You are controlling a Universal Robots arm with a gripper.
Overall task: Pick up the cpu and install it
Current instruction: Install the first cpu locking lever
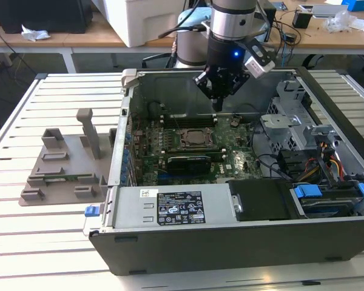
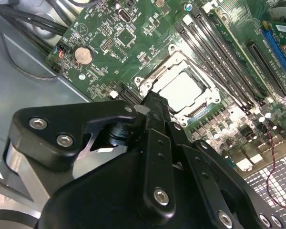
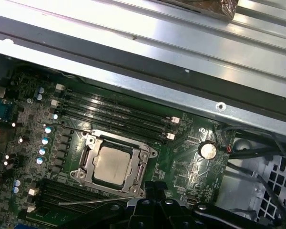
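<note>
- cpu (image 3: 112, 164) sits flat in its socket on the motherboard (image 1: 242, 160), silver top up, metal socket frame (image 3: 86, 143) open around it; in the second wrist view, cpu (image 2: 181, 90) lies just past the gripper's tips.
- gripper (image 1: 217, 104) hangs over the open computer case (image 1: 230, 236), pointing down; fingers look clenched to a narrow tip with nothing between them.
- gripper is apart from the cpu: in the exterior view the socket lies below the tip and a bit to the exterior view's left.
- in both wrist views the black gripper tip (image 2: 155, 102) (image 3: 152, 188) is near the socket's edge, above the board, not touching the chip.
- RAM slots (image 3: 119, 112) run beside the socket, on the far side from the gripper.
- coin cell battery (image 3: 208, 150) is on the board off to one side of the gripper, also seen in the second wrist view (image 2: 83, 56).
- black card (image 1: 182, 162) lies below the gripper, on the near side of the socket.
- grey plastic tray (image 1: 54, 176) lies on the slatted table (image 1: 24, 242), outside the case, well apart from the gripper, to the exterior view's left.
</note>
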